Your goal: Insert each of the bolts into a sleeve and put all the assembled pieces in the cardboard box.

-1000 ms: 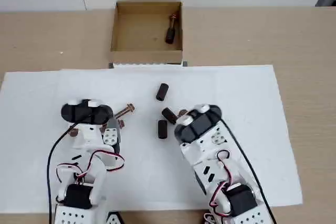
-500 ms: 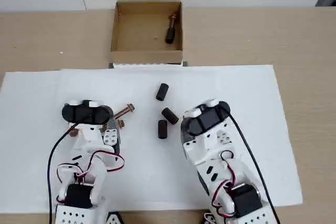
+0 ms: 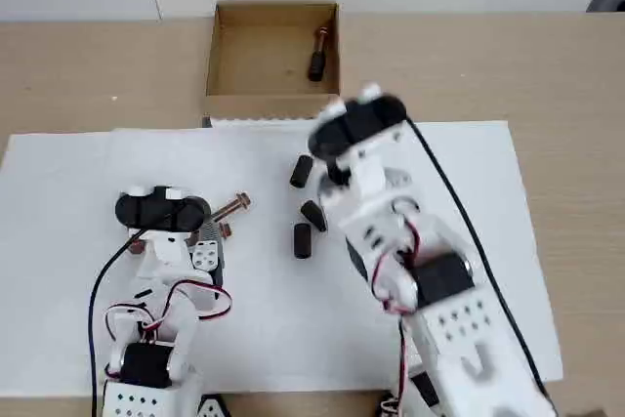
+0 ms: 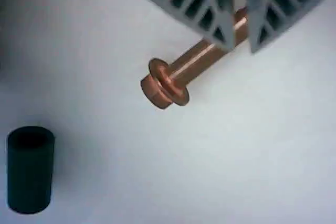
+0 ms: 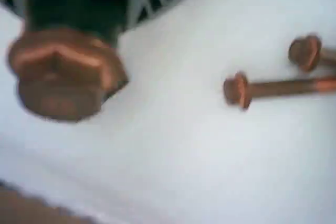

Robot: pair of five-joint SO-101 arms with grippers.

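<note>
- Tallying from the left: left gripper empty, nearly closed just above a bolt, low over the paper. Long axis near flat, head pointing away from the jaws toward the sleeves.
- Spare bolt lies just beside it.
- Box: one assembled piece inside.
- Three sleeves loose, unfilled.
- Right gripper grasping a second piece, head outward; not yet boxed.

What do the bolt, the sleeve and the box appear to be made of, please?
Seemingly: bolt, copper-plated metal, shiny reddish sheen; sleeve, matte black, perhaps plastic or rubber; box, dull brown cardboard, folded walls.
</note>
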